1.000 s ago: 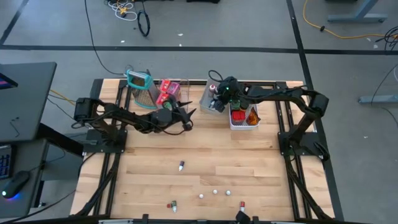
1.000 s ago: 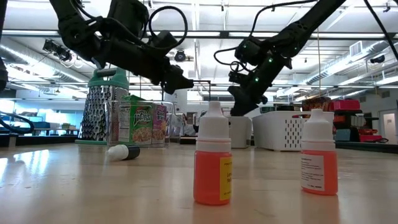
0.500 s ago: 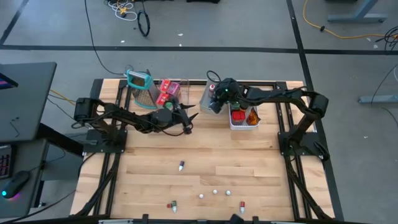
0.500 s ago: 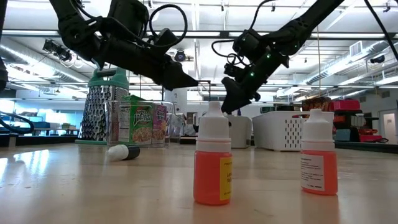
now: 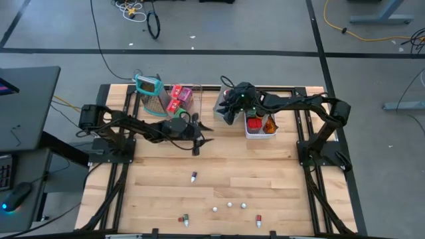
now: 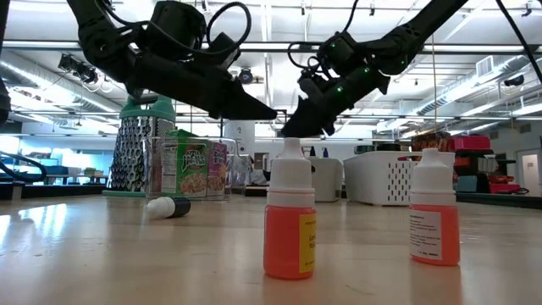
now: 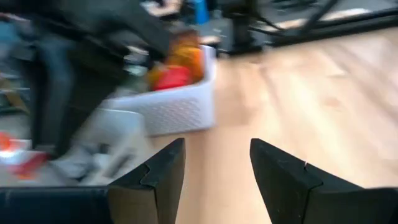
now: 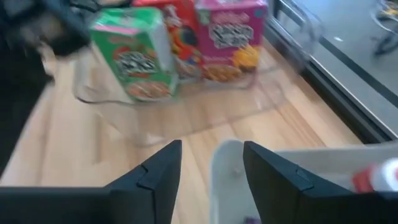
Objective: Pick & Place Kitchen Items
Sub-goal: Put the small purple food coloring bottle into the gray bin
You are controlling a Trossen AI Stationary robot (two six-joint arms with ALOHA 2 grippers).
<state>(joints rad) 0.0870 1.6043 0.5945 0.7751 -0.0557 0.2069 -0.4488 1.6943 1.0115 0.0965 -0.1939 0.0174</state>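
Both grippers hang over the far middle of the table, open and with nothing between their fingers. My left gripper (image 5: pixel 201 133) (image 7: pixel 214 168) points toward the white bin (image 7: pixel 186 106). My right gripper (image 5: pixel 222 111) (image 8: pixel 211 165) hovers at the grey bin's (image 8: pixel 227 186) left rim, facing the clear bin (image 8: pixel 186 118). Green, red and pink little boxes (image 8: pixel 180 43) stand in the clear bin. Loose items rest on the near table: a dark-capped bottle (image 5: pixel 193 176) lying on its side, two orange bottles (image 6: pixel 288 212) (image 6: pixel 434 210) standing upright, and small white bits (image 5: pixel 230 205).
The teal-framed grater (image 5: pixel 149 89) stands at the far left beside the clear bin. The white bin (image 5: pixel 260 126) holds red and orange items. A red-capped bottle (image 8: pixel 376 177) lies in the grey bin. Bare wood stretches across the table's middle, between the bins and the loose items.
My right gripper has risen out of the grey bin, tipped up from steeply downward toward level, and swung a little toward the table's left. My left gripper has turned at the wrist, its fingers swinging toward the near edge and the white bin.
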